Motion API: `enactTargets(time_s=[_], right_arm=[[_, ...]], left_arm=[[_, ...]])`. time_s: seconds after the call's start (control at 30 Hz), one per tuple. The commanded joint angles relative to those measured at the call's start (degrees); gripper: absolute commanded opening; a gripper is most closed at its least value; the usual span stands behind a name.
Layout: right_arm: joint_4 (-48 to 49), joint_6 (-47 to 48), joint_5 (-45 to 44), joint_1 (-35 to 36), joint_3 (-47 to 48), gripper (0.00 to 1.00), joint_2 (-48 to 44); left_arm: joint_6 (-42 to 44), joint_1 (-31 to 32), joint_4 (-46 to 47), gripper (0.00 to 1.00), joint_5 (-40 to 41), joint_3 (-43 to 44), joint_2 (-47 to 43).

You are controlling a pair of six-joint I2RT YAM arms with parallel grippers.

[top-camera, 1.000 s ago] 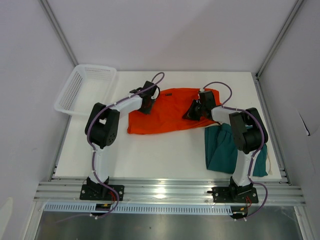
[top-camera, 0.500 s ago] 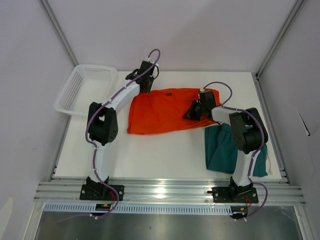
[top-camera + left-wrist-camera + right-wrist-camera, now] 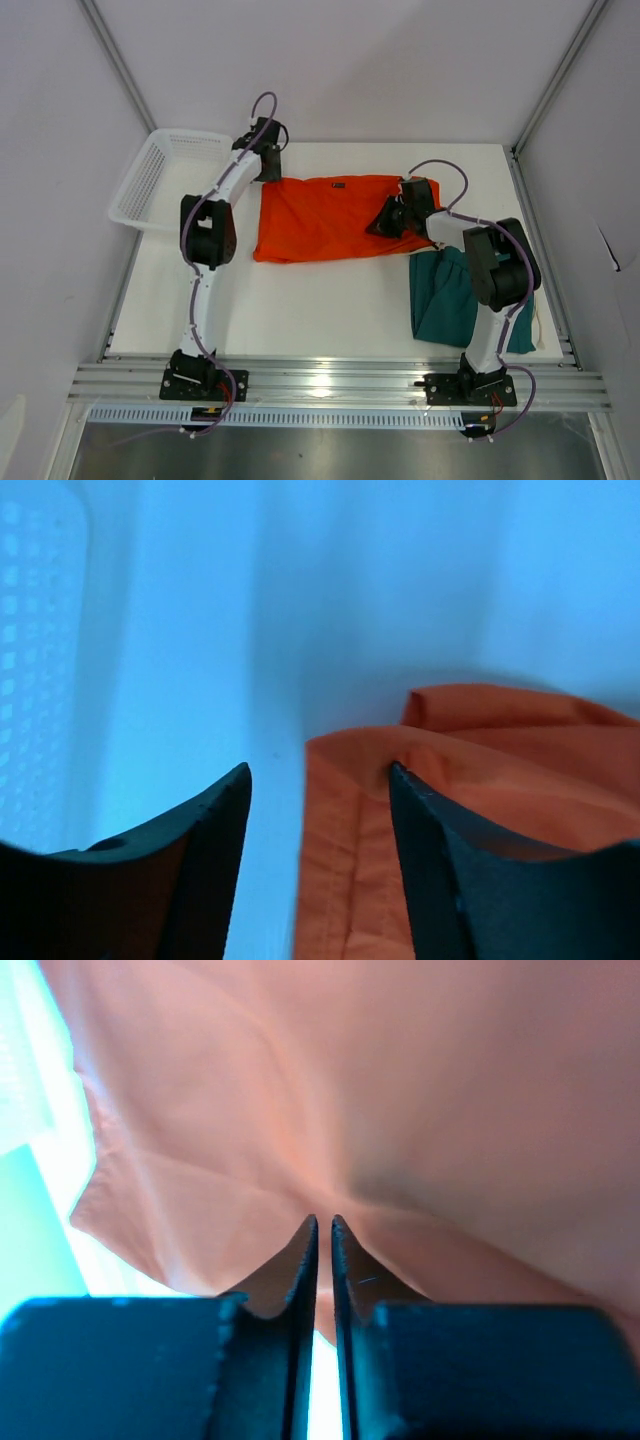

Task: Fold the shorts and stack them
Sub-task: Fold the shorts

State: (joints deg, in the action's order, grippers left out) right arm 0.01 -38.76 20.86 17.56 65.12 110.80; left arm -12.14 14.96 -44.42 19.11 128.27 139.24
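The orange shorts lie spread flat across the middle of the table, a small dark label near their back edge. My left gripper hovers open at their back left corner; in the left wrist view that corner lies loose between the fingers. My right gripper sits on the right part of the orange shorts. Its jaws stand only a sliver apart, with the orange cloth puckered at their tips. The teal-green shorts lie crumpled at the front right, partly under the right arm.
A white mesh basket stands at the table's back left corner, just left of the left gripper, and shows at the left edge of the left wrist view. White table lies in front of the orange shorts.
The left arm has swung to the back left, drawing the orange shorts' corner outward, and its jaws have opened and let the cloth go. The right gripper has stayed in place.
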Motion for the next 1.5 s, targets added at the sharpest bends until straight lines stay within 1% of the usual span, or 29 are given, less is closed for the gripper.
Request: enactTargets(time_s=[0.0, 0.03, 0.07, 0.1, 0.17, 0.2, 0.27, 0.3, 0.4, 0.47, 0.5, 0.53, 0.57, 0.6, 0.63, 0.67, 0.7, 0.77, 0.83, 0.97, 1.07, 1.13, 1.17, 1.23, 1.27, 1.33, 1.37, 1.43, 1.47], right_arm=[[0.3, 1.8, -0.3, -1.5, 0.7, 0.14, -6.2], [0.3, 2.1, -0.6, -2.3, 0.9, 0.17, -6.9], [-1.7, 2.4, -0.9, -2.8, 1.0, 0.20, -8.3], [-2.7, 3.0, -1.0, -3.3, 1.3, 0.26, -8.8], [-4.3, 3.8, -2.0, -5.2, 1.8, 0.29, -10.7], [-6.4, 4.7, -3.7, -5.8, 2.2, 0.36, -11.4], [-8.3, 5.5, -5.4, -8.1, 2.3, 0.43, -12.7], [-9.6, 5.8, -5.8, -9.1, 2.2, 0.48, -13.9], [-12.3, 6.5, -7.8, -13.2, 1.9, 0.51, -15.7], [-14.1, 6.8, -8.4, -16.2, 1.7, 0.55, -16.3], [-14.9, 7.0, -9.5, -16.9, 1.8, 0.61, -16.9], [-15.5, 7.3, -10.2, -17.0, 1.8, 0.64, -17.3], [-16.1, 7.9, -10.9, -18.8, 1.8, 0.66, -17.5], [-17.3, 8.1, -12.2, -19.9, 1.7, 0.72, -17.8], [-17.3, 8.3, -12.2, -20.4, 1.5, 0.74, -17.9], [-17.2, 8.3, -12.0, -20.9, 1.0, 0.75, -17.6], [-17.3, 8.4, -11.6, -21.4, 1.0, 0.75, -17.4], [-17.2, 8.4, -10.8, -21.5, 1.1, 0.74, -15.4], [-17.1, 8.8, -10.2, -20.6, 1.5, 0.74, -13.4], [-16.4, 9.3, -10.2, -17.7, 1.3, 0.69, -11.1], [-16.8, 8.8, -11.5, -12.7, 2.5, 0.66, -8.5], [-16.2, 7.7, -11.5, -10.5, 2.9, 0.61, -7.4], [-15.4, 7.5, -11.5, -7.9, 3.2, 0.59, -6.4], [-15.5, 6.7, -12.2, -4.7, 5.3, 0.59, -5.1], [-16.1, 6.3, -12.3, -1.6, 6.3, 0.59, -4.5], [-16.4, 5.4, -13.0, 1.7, 7.7, 0.59, -3.1], [-16.6, 4.9, -13.1, 4.7, 8.3, 0.59, -3.0], [-16.4, 4.1, -13.1, 8.0, 7.7, 0.59, -4.0], [-16.2, 3.4, -13.7, 11.5, 6.5, 0.60, -4.7]], left_arm=[[-5.9, -1.8, 0.5, 0.64, 0.5, -4.7, -5.4], [-5.6, -1.8, 4.0, 0.65, -0.4, -6.7, -7.4], [-5.5, -1.8, 5.5, 0.69, -1.1, -10.1, -9.5], [-5.6, -1.8, 6.8, 0.72, -2.2, -11.5, -13.3], [-5.4, -1.7, 8.7, 0.74, -4.2, -15.2, -16.5], [-4.9, -1.5, 8.9, 0.74, -6.5, -15.6, -17.8], [-4.3, -0.3, 8.7, 0.75, -7.8, -17.2, -21.4], [-3.7, 0.3, 8.6, 0.75, -8.0, -17.7, -22.5], [-3.9, 2.9, 9.8, 0.76, -7.2, -21.9, -27.3], [-6.2, 4.2, 10.1, 0.76, -4.9, -25.7, -30.6], [-6.8, 4.5, 10.2, 0.77, -4.6, -27.4, -31.5], [-7.5, 4.8, 10.2, 0.78, -4.7, -28.1, -32.4], [-8.2, 5.4, 10.1, 0.78, -4.7, -28.9, -33.8], [-9.0, 5.8, 10.2, 0.79, -5.0, -31.0, -34.6], [-9.3, 6.3, 10.5, 0.79, -5.3, -31.8, -35.3], [-9.8, 7.8, 10.8, 0.79, -4.8, -32.4, -36.6], [-10.1, 8.6, 11.1, 0.79, -4.5, -35.3, -37.4], [-11.1, 11.0, 13.0, 0.79, -3.6, -38.3, -38.9], [-11.8, 12.3, 15.1, 0.78, -3.4, -42.6, -41.6], [-12.8, 13.4, 14.9, 0.79, -3.8, -45.7, -44.3], [-12.8, 13.3, 12.6, 0.78, -2.3, -46.3, -45.6], [-13.0, 13.3, 12.0, 0.79, -1.3, -47.0, -47.3], [-13.4, 13.3, 11.7, 0.79, -1.1, -47.7, -47.8], [-14.2, 12.9, 11.5, 0.79, -0.8, -48.4, -49.4], [-14.5, 12.7, 11.3, 0.79, -0.9, -48.7, -49.9], [-14.7, 12.5, 10.1, 0.79, -1.1, -48.6, -50.6], [-14.7, 12.3, 9.8, 0.79, -1.0, -48.3, -51.2], [-14.7, 12.3, 8.6, 0.79, -0.5, -48.1, -51.8], [-14.7, 12.2, 8.5, 0.79, -0.5, -48.5, -52.7]])
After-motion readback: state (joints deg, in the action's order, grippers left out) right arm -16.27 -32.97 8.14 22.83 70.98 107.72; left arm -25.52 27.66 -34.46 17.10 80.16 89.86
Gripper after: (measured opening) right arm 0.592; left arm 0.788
